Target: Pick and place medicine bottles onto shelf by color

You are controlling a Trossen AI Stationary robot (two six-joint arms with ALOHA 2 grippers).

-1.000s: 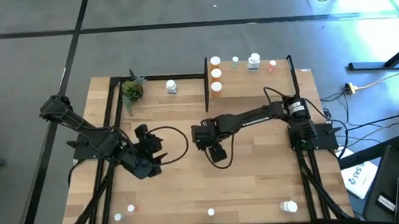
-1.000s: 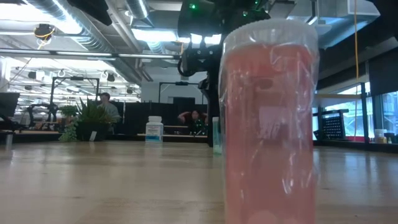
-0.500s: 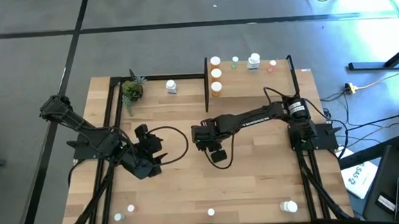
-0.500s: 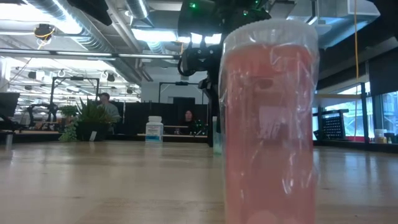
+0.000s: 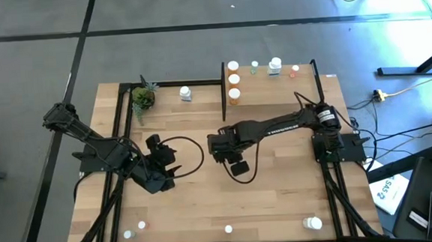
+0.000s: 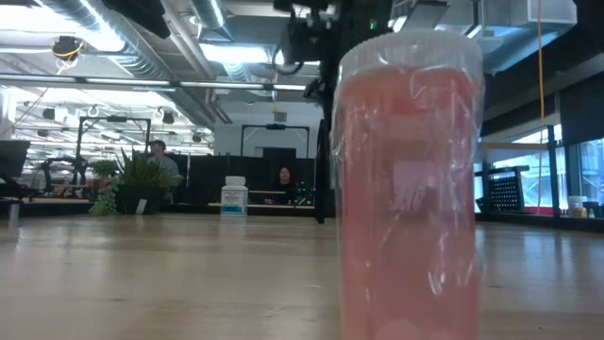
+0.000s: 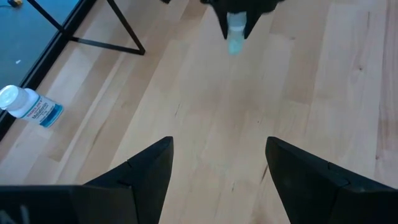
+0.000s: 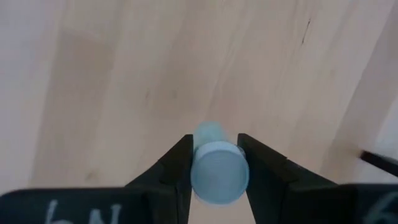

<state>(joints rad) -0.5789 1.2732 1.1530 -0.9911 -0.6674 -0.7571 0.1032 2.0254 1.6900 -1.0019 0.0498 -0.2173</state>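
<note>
Green bottle [image 8: 214, 168] in right hand [image 8: 214, 163], mid-table [image 5: 279, 177], shelf [image 5: 271, 93] beyond.

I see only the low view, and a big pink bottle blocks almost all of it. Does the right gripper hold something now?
Observer: Yes. In the right wrist view the right gripper is shut on a small pale green bottle.
Operator: Where is the left gripper?
Observer: The left gripper is open over the table's left half, holding nothing.
Operator: Which bottles stand on the shelf?
Observer: Along the shelf's left edge, three orange bottles stand in a line.
</note>
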